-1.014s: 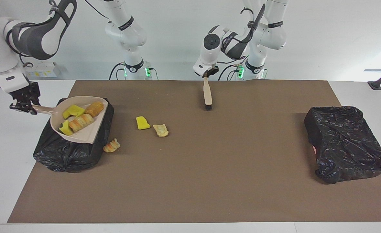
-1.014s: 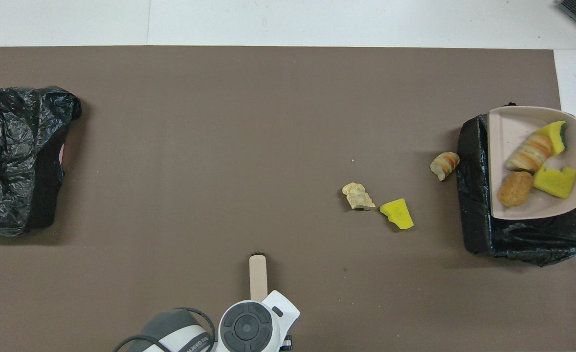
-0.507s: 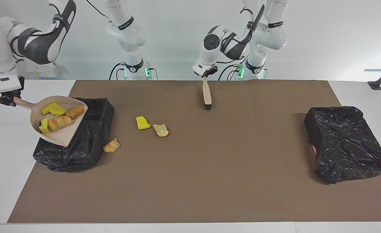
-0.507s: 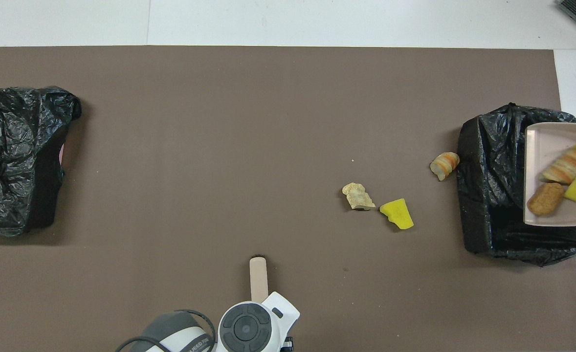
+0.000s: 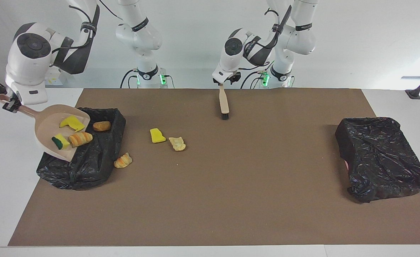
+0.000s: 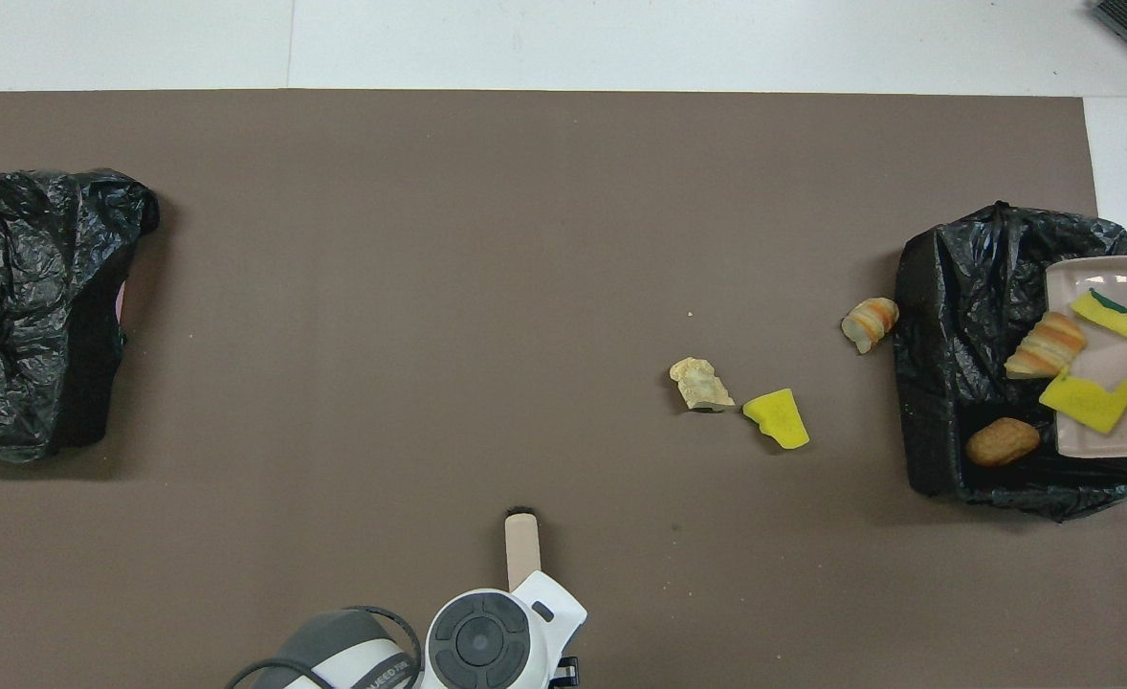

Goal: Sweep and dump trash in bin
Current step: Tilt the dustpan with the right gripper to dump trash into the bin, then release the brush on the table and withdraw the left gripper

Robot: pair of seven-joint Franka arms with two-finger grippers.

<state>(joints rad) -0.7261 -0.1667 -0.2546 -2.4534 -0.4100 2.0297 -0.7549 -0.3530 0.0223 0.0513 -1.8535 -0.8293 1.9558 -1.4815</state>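
Right gripper (image 5: 7, 103) is clamped on the handle of the beige plastic dustpan (image 5: 49, 141), which is tilted over the black-bag-lined bin (image 5: 88, 164) at the right arm's end of the table. A brown bread roll (image 5: 102, 126) sits in the bin. A striped croissant (image 5: 80, 139) lies at the pan's lip, and two yellow sponge chunks (image 5: 72, 123) are on the pan. A third sponge chunk (image 5: 157, 135), a pale pastry (image 5: 177, 143) and a small croissant (image 5: 123, 160) lie on the brown mat (image 5: 231, 196). Left gripper (image 5: 223, 85) is over the mat at the top of a beige brush (image 5: 224, 103); can't tell how its jaws stand. A second black bag (image 5: 381, 159) lies at the left arm's end.
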